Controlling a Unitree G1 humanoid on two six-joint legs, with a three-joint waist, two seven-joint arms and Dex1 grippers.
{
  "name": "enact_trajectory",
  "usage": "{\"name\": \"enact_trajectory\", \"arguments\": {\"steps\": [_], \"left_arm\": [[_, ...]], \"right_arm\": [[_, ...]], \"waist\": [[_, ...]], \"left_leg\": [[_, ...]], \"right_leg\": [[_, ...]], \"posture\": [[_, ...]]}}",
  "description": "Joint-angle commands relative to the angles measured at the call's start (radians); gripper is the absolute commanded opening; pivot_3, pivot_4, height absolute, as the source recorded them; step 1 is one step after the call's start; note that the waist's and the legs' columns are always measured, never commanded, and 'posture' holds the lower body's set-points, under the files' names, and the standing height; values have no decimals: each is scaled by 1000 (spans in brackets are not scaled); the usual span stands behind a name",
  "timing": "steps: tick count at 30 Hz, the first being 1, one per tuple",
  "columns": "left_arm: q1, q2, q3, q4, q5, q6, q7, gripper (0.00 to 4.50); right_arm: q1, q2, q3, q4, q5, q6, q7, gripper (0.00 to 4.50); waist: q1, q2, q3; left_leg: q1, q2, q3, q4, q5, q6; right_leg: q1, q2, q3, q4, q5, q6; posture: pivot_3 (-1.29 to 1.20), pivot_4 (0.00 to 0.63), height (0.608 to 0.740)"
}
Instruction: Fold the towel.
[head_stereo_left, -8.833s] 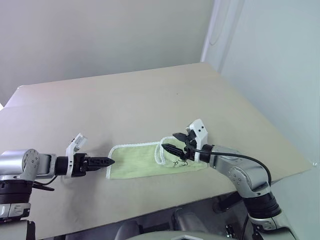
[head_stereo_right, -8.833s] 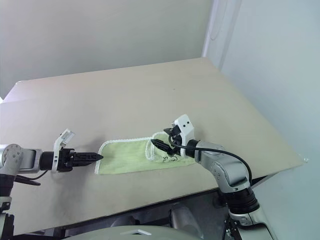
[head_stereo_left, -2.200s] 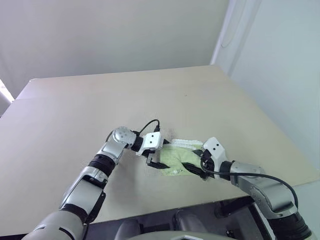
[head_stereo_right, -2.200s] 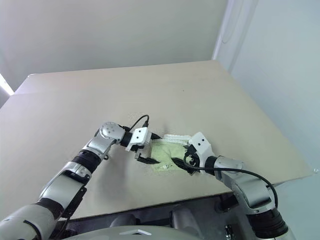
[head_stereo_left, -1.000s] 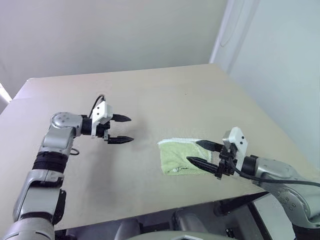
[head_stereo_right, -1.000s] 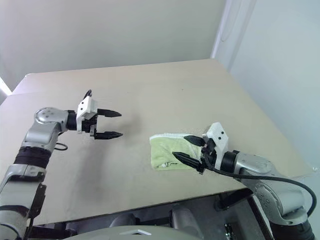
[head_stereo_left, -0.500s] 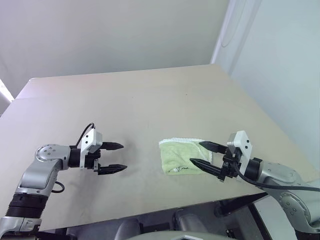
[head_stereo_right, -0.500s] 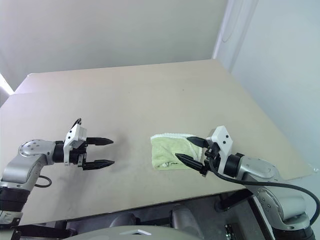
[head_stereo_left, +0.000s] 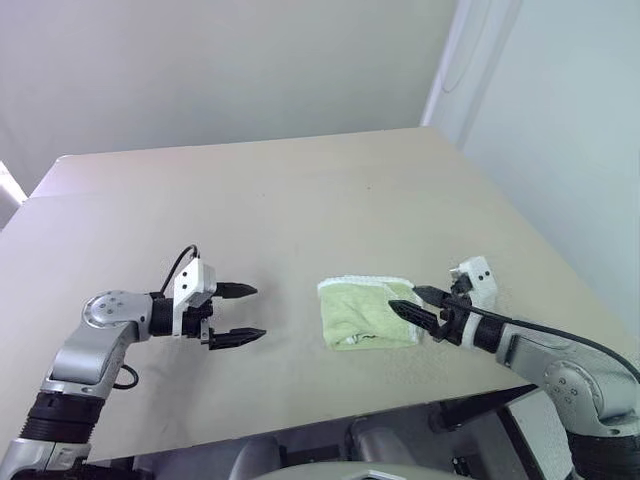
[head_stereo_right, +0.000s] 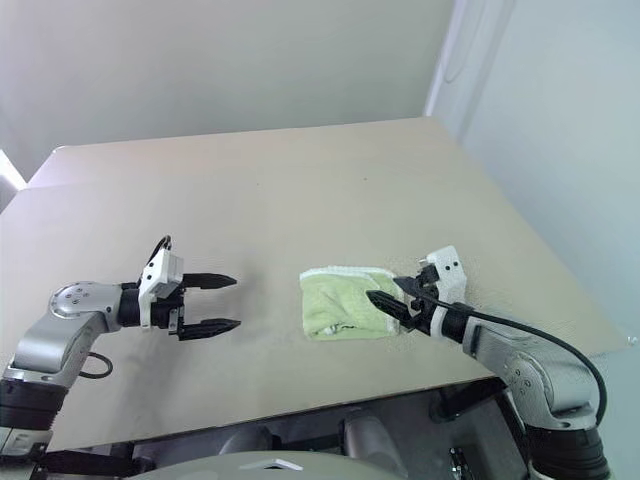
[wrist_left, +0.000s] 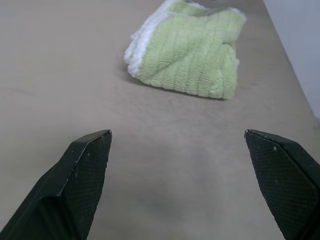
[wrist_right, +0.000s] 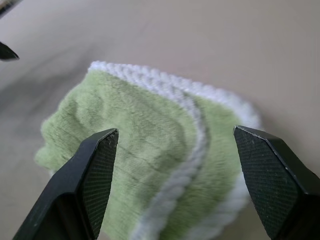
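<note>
Lying folded into a small thick packet on the table (head_stereo_left: 300, 190): the pale lime-green terry towel (head_stereo_left: 365, 312), directly ahead of the right pincer (head_stereo_left: 418, 306) and just beyond its tips, well apart from the left pincer (head_stereo_left: 240, 312) and off along that pincer's pointing line. Standing spread wide and gripping nothing: the left pincer's two black fingers, hovering over bare table. Also standing spread and gripping nothing: the right pincer's fingers, framing the packet in the right wrist view without closing on it (contact with the cloth hard to judge from here).

Likely handling as light, soft and limp: sagging when lifted by one corner, not slippery, not fragile, and springing open a little at the layers because of the plush pile. Looking best to pinch through the white stitched edging (wrist_right: 187, 120), where the stacked layers are showing, gathering all layers at once so none peels away.

Counting: one towel, one table, two pincers. Appearing close to finished, judging by the compact packet.
</note>
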Motion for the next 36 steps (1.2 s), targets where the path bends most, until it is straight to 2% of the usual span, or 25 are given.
{"name": "enact_trajectory", "arguments": {"steps": [1,3,5,8,13,19,26,36], "left_arm": [[-1,4,-6,-51,-5,-12,4,4491],[12,0,-18,-73,-5,-13,8,4491],[18,-3,-27,-83,-3,-16,12,4491],[10,2,-33,-78,1,-28,5,4491],[-1,-3,-30,-66,0,-40,4,4491],[-7,-3,-32,-57,3,-52,4,4491],[-13,1,-35,-51,8,-56,4,4491],[-18,2,-37,-59,11,-59,7,4491]], "right_arm": [[47,-51,43,-125,-105,-141,32,3858],[62,-62,79,-206,-95,-176,74,3858],[54,-100,175,-211,-188,-233,102,3858],[16,-148,320,-133,-355,-338,127,3858],[-44,-142,433,-41,-481,-421,152,3858],[-44,-153,472,4,-548,-438,182,3858],[-6,-173,464,-37,-528,-399,245,3858],[-69,-131,486,48,-644,-431,193,3858]], "waist": [[-3,0,0],[-6,0,0],[-10,0,0],[-7,-1,0],[-6,-1,0],[-4,-1,0],[-4,-2,-1],[-5,-2,-1]], "left_leg": [[0,0,0,0,0,0],[0,0,1,0,0,0],[1,0,2,0,0,0],[3,0,2,0,0,0],[3,0,2,1,0,-1],[1,0,2,0,0,0],[3,0,2,1,0,-1],[3,0,2,1,0,-1]], "right_leg": [[0,0,0,-1,0,0],[0,-1,0,-1,0,0],[0,-1,0,0,0,0],[1,-1,0,0,0,0],[1,-1,0,0,0,0],[-1,-1,0,-1,0,0],[1,-1,0,1,0,0],[1,-1,0,1,0,0]], "posture": [[0,0,740],[0,0,740],[0,0,740],[0,0,740],[0,0,740],[0,0,740],[0,0,740],[0,0,740]]}}
